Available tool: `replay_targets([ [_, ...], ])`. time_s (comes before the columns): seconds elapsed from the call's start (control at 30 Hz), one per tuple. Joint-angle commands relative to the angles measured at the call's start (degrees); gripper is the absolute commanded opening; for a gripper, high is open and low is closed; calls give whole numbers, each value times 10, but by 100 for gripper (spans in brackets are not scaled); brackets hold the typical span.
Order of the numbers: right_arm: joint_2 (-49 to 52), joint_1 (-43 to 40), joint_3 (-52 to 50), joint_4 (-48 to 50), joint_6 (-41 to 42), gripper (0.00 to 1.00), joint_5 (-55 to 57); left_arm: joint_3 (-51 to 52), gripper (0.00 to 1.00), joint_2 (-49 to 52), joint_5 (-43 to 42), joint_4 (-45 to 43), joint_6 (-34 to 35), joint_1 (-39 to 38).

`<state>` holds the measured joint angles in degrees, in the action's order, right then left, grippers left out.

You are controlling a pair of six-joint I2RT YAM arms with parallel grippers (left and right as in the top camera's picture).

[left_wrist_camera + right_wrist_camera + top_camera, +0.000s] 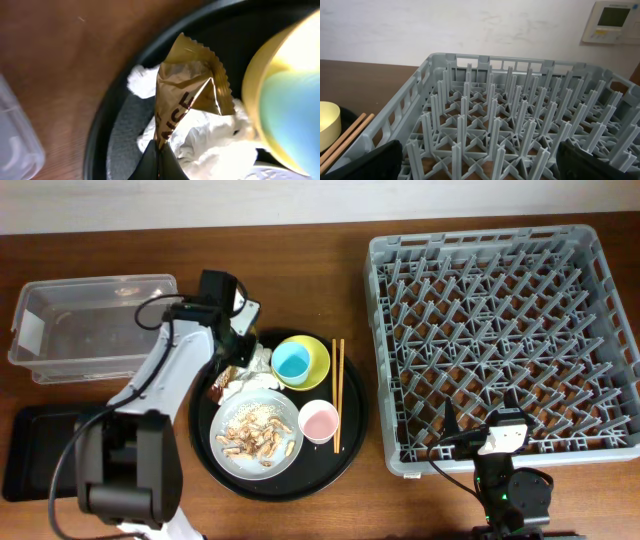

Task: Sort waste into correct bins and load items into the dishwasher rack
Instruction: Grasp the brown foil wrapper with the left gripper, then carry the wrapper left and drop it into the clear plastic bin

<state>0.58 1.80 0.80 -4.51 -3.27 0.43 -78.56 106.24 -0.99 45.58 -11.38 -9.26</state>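
My left gripper (159,159) is shut on the brown wrapper (187,95), over the crumpled white napkins (210,137) at the back left of the round black tray (350,435). In the overhead view it sits at the tray's rim (232,340). The yellow-green bowl (312,370) holds the light blue cup (291,362). The pink cup (319,421), chopsticks (337,394) and the plate (232,457) with food scraps (256,435) are on the tray. My right gripper (477,165) is open and empty at the front edge of the grey rack (505,330).
The clear plastic box (90,325) stands at the back left. The shallow black rectangular tray (35,452) lies at the front left. The rack fills the right half of the wooden table.
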Motion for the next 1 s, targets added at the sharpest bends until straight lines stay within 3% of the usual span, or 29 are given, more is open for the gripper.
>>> replay_targets([
  [0.0, -3, -3, -5, -2, 3, 99, 3, -38, 1, -85, 4, -3, 32, 5],
  [0.1, -3, -3, -5, -2, 3, 98, 3, -39, 0, -143, 11, -59, 91, 35],
  [0.23, -3, -3, -5, -2, 3, 98, 3, -39, 1, -171, 43, -200, 306, 147],
  [0.3, -3, -3, -5, -2, 3, 98, 3, -39, 0, -156, 49, -216, 442, 214],
  [0.37, -3, -3, -5, -2, 3, 98, 3, -39, 1, -133, 48, -216, 496, 260],
  [0.43, -3, -3, -5, -2, 3, 98, 3, -39, 1, -108, 28, -217, 496, 294],
  [0.47, -3, -3, -5, -2, 3, 98, 3, -39, 20, -96, 13, -226, 496, 308],
  [0.5, -3, -3, -5, -2, 3, 98, 3, -39, 72, -82, -11, -244, 496, 323],
  [0.67, -3, -3, -5, -2, 3, 98, 3, -39, 87, -79, -256, -333, 491, 358],
  [0.73, -3, -3, -5, -2, 3, 98, 3, -39, 95, -98, -364, -323, 483, 358],
  [0.77, -3, -3, -5, -2, 3, 98, 3, -39, 97, -114, -468, -292, 438, 356],
  [0.83, -3, -3, -5, -2, 3, 98, 3, -39, 99, -128, -555, -247, 376, 348],
  [0.97, -3, -3, -5, -2, 3, 98, 3, -39, 99, -177, -607, -89, 241, 303],
])
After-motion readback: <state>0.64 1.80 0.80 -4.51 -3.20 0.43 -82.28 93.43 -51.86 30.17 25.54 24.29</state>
